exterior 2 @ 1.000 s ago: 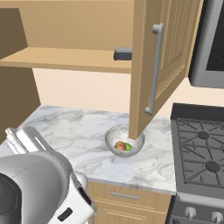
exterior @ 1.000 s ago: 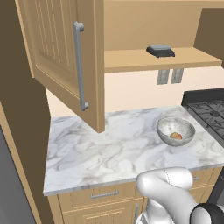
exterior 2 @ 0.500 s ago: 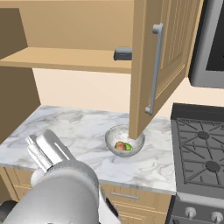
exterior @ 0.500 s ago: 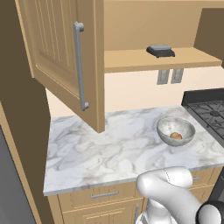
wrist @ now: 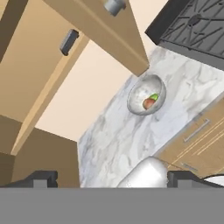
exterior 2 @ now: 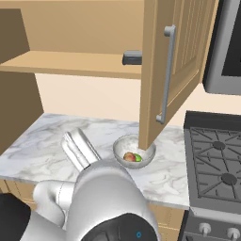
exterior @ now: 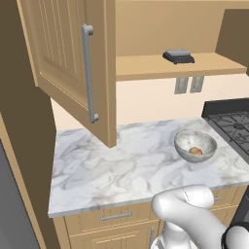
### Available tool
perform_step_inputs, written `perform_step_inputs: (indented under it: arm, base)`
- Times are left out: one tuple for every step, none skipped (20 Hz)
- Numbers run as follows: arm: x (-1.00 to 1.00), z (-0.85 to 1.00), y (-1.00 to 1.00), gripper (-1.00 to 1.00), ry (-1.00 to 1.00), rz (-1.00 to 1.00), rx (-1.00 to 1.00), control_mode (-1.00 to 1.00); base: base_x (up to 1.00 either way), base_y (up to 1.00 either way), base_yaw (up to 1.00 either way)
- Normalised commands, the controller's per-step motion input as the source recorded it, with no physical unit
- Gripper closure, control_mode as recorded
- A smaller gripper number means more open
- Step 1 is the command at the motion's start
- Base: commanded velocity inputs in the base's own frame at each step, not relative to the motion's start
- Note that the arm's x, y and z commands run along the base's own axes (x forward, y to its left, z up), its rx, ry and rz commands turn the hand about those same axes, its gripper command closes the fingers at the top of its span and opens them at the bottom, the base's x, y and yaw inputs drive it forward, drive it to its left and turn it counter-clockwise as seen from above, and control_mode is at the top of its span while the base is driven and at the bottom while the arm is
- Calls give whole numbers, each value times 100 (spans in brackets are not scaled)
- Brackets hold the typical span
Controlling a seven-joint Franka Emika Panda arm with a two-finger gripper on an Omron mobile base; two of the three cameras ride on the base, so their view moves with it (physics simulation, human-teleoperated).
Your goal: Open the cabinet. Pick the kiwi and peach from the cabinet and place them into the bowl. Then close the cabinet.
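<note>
Two fruits in one bowl (exterior: pixel 195 144), two cabinet (exterior: pixel 73 58) doors open; gripper (wrist: pixel 109 179) released

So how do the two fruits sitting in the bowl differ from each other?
The peach is reddish-orange, while the kiwi beside it shows green. The peach shows more of its surface; the kiwi is a small patch, partly hidden behind it. In the hand view the peach lies lower in the picture, the kiwi just above it. Both are small, touching, and rest inside the grey bowl.
</note>
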Motion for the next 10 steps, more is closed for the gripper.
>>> perform_step_inputs:
  arm:
    - [6, -4, -17, -100, -16, 1, 5, -100]
    - [5, -5, -15, -100, -19, 1, 4, -100]
    - [7, -9, -14, -100, -21, 0, 4, -100]
    - [11, -12, -14, -100, -22, 0, 4, -100]
    - [14, -16, -16, -100, -21, 0, 5, -100]
    - [11, -16, -16, -100, -21, 0, 5, -100]
    - [14, -16, -17, -100, -19, 0, 6, -100]
    - [17, -17, -16, -100, -18, 0, 7, -100]
    - [15, -15, -17, -100, -18, 0, 6, -100]
    - [16, -14, -16, -100, -18, 0, 6, -100]
  base:
    - [0, 0, 0]
    - [0, 0, 0]
    - [0, 0, 0]
    - [0, 0, 0]
    - [0, 0, 0]
    - [0, 0, 0]
    - [0, 0, 0]
    - [0, 0, 0]
    - [0, 0, 0]
    - [0, 0, 0]
